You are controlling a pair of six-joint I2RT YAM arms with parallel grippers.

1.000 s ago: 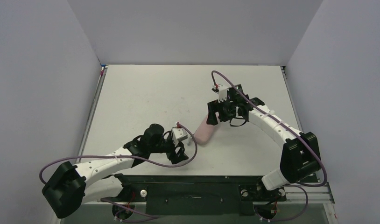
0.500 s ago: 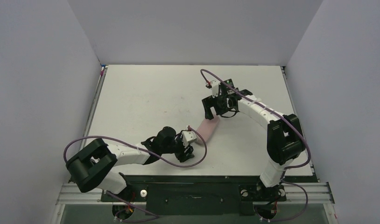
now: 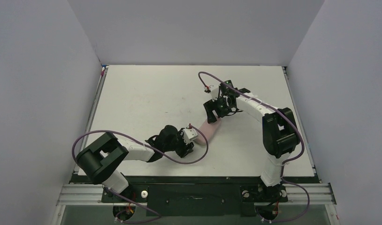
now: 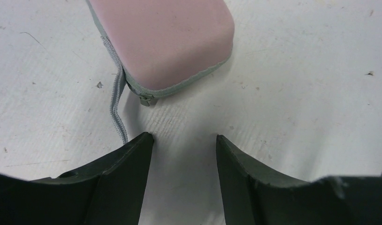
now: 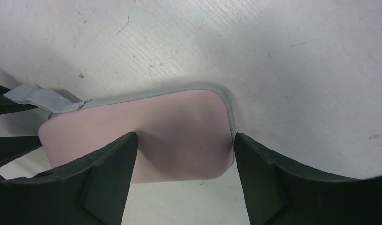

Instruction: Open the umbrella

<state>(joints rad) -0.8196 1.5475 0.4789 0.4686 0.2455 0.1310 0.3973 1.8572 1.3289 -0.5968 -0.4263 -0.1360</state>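
The white table (image 3: 147,93) carried both arms and one pink pouch (image 3: 210,126) near its middle. The left arm (image 3: 133,152) reached low across the near edge toward the pouch's near end. The right arm (image 3: 262,110) bent back over the far end.

The umbrella itself could not be seen in any view, and whether it lay inside the pouch could not be told.

The pouch lay flat, slanting between the two grippers. The right gripper (image 5: 183,136) stood with its fingers spread wide at the pouch's rounded end. One finger (image 5: 109,173) was over the pink top and the other was at the pouch's edge. They seemed to touch it, though the wrist view left that unsure.

The left gripper (image 4: 184,138) sat just short of the pouch's near corner, its fingers apart with bare table between them, holding nothing.

A grey zip (image 4: 116,108) ran along the pouch's seam. A grey strap (image 5: 39,99) stuck out at one corner. A small metal pull (image 4: 146,99) hung at the seam.
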